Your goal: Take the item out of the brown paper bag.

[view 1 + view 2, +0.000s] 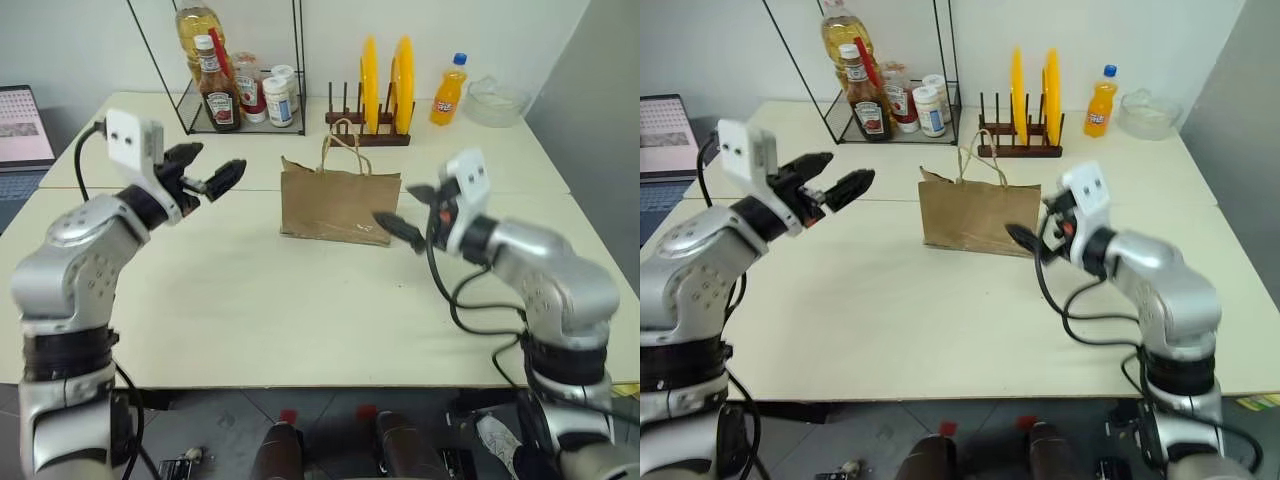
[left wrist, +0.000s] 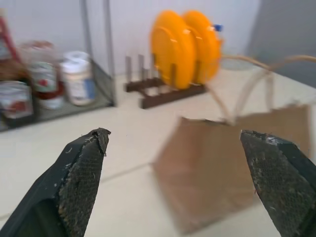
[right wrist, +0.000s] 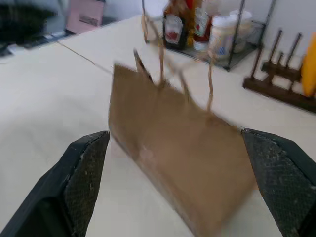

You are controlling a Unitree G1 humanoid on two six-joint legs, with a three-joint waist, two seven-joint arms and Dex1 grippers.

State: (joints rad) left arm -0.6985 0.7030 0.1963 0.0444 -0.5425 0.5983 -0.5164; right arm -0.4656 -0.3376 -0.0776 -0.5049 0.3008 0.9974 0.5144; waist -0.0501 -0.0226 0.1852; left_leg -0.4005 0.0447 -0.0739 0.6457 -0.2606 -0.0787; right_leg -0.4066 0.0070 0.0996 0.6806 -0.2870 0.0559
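Observation:
The brown paper bag (image 1: 338, 205) stands upright in the middle of the table, its two string handles (image 1: 345, 145) sticking up. The item is hidden from view. My left gripper (image 1: 210, 168) hovers above the table to the left of the bag, open and empty, pointing toward it. My right gripper (image 1: 408, 210) is close beside the bag's right end, open with nothing between its fingers. In the left wrist view the bag (image 2: 212, 173) lies ahead between the spread fingers (image 2: 81, 173). In the right wrist view the bag (image 3: 182, 153) is near, between wide fingers (image 3: 84, 168).
A wire rack (image 1: 240, 110) at the back holds a ketchup bottle (image 1: 219, 95), an oil bottle and jars. Behind the bag is a plate rack with yellow plates (image 1: 385, 75). An orange soda bottle (image 1: 449, 92) and a glass bowl (image 1: 494, 100) stand back right. A laptop (image 1: 25, 130) sits far left.

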